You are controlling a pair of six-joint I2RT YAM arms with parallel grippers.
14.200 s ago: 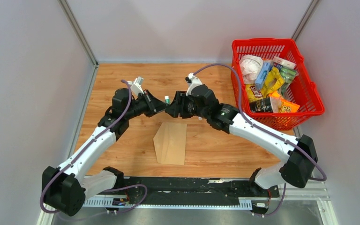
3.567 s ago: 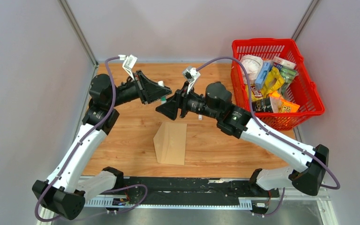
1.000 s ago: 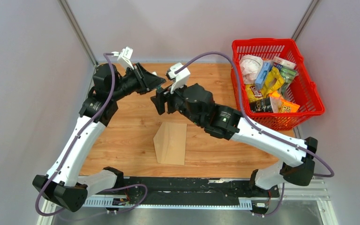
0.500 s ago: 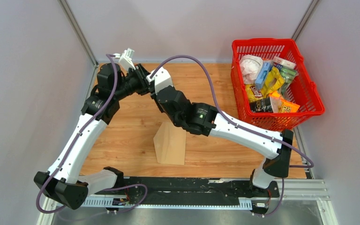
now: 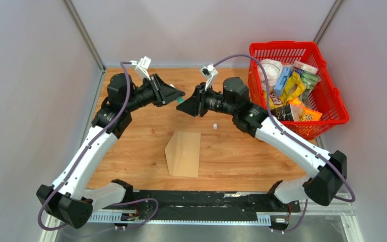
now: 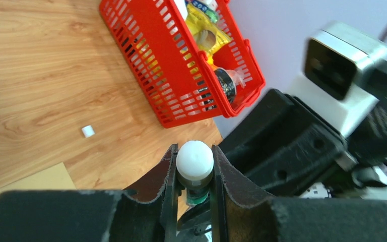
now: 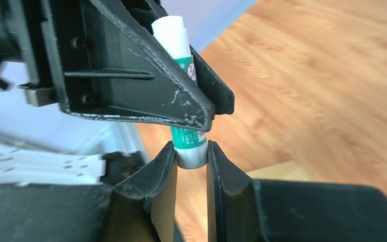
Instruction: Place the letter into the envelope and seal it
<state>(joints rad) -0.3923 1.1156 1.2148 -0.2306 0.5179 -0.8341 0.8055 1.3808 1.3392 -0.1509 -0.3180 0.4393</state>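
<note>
The tan envelope point(image 5: 184, 154) lies flat on the wooden table in front of both arms, its flap pointing left; one corner shows in the left wrist view point(image 6: 30, 181). The letter is out of view. Above the table's far half the two grippers meet tip to tip. My left gripper point(image 5: 179, 95) point(image 6: 193, 171) is shut on a green-and-white glue stick point(image 6: 194, 157) point(image 7: 184, 133). My right gripper point(image 5: 185, 107) point(image 7: 190, 156) is shut on that stick's silver end. A small white cap point(image 5: 214, 126) point(image 6: 87, 131) lies on the table beneath the right arm.
A red plastic basket point(image 5: 282, 46) point(image 6: 146, 60) full of snack packets and small boxes stands at the table's far right. Grey walls with metal corner posts close the table in on three sides.
The right arm has swung back from reaching over the left gripper and now faces it from the right. Its jaws have closed onto the glue stick's end. The left arm has risen.
</note>
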